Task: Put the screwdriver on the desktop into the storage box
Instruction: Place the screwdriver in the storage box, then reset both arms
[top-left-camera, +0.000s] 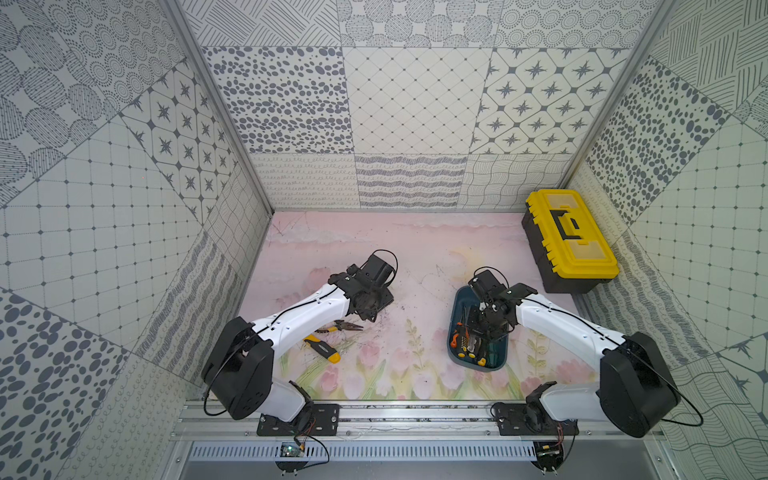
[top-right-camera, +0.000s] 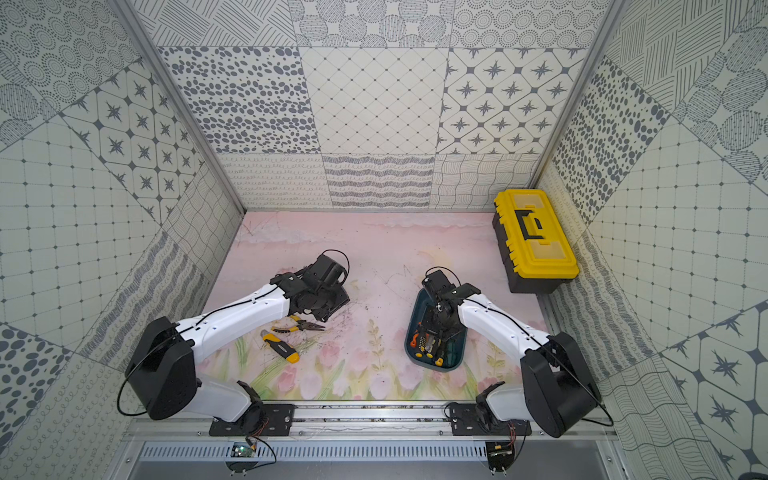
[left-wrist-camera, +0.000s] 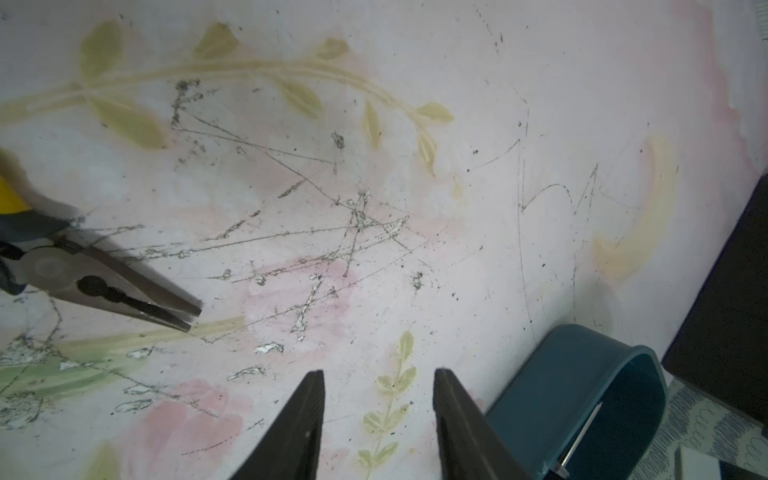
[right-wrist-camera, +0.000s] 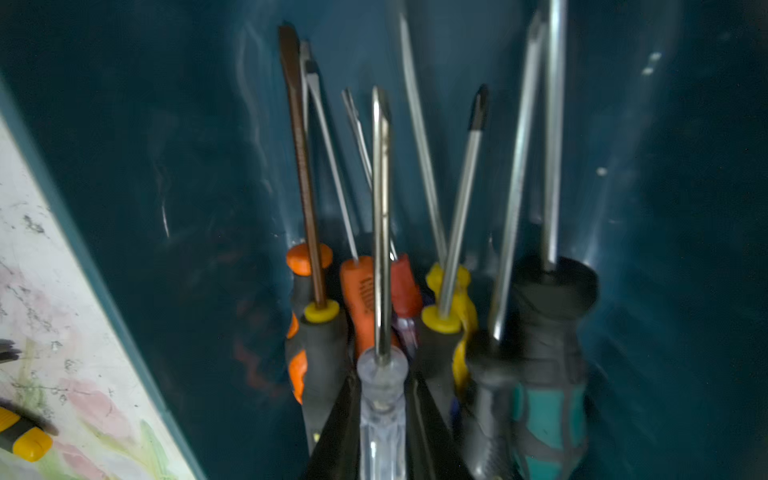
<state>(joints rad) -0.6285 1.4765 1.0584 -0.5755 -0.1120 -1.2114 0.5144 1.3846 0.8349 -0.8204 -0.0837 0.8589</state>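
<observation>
Left arm (top-left-camera: 291, 316) elbow closest, reaching over desktop (top-left-camera: 415, 249). Left gripper (left-wrist-camera: 378, 374): fingers partly apart, nothing between them, above bare desktop. Pliers (top-left-camera: 338, 327) and knife (top-left-camera: 322, 350) on desktop beside left arm, near each other, not touching. Box (left-wrist-camera: 582, 374) right of centre, on desktop. Right gripper (right-wrist-camera: 382, 386) low in box, clamped on clear handle of screwdriver (right-wrist-camera: 381, 270). Other screwdrivers (right-wrist-camera: 548, 374) lie in box on both sides of it. Whether held one touches box floor: cannot tell. Toolbox (top-left-camera: 569, 241) far right, lid closed.
</observation>
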